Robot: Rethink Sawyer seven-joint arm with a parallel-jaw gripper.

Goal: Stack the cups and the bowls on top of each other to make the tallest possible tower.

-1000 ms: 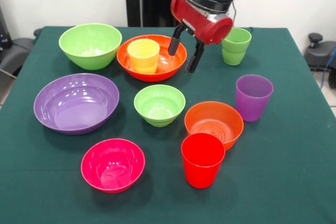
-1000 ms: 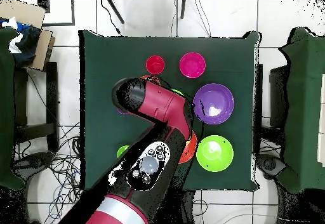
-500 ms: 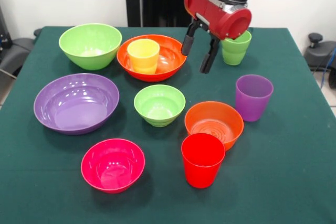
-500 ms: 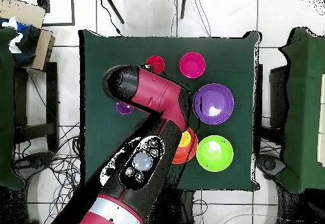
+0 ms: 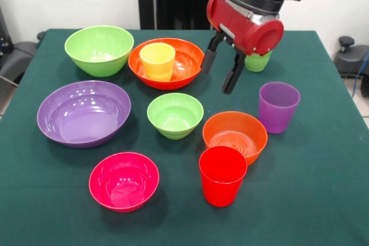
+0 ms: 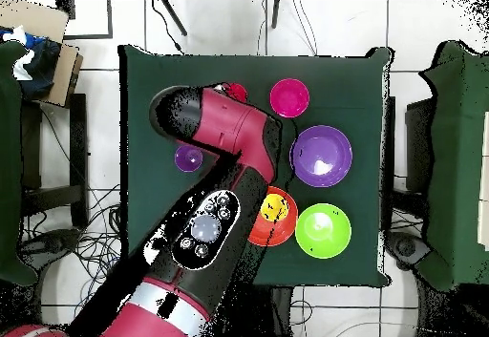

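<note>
My gripper [image 5: 220,70] hangs open and empty above the table, between the large orange bowl [image 5: 187,66] and the purple cup [image 5: 278,106]. A yellow cup [image 5: 157,60] stands inside that orange bowl. The light green cup [image 5: 257,62] is mostly hidden behind the gripper's red body. In front of the gripper are a small lime green bowl [image 5: 175,114], a small orange bowl [image 5: 234,135] and a red cup [image 5: 222,175]. To the left are the large lime green bowl [image 5: 99,49], the large purple bowl [image 5: 84,112] and the magenta bowl [image 5: 124,180]. In the overhead view the arm [image 6: 229,152] covers the gripper.
Everything stands on a dark green tablecloth [image 5: 323,159]. The overhead view shows the purple cup [image 6: 188,157], magenta bowl [image 6: 289,97], large purple bowl [image 6: 321,155] and large lime green bowl [image 6: 323,230] beside the arm. Chairs stand at both sides of the table.
The open gripper has moved right and toward the table's near side in the front view, away from the orange bowl, and now covers most of the light green cup. No cup or bowl moved.
</note>
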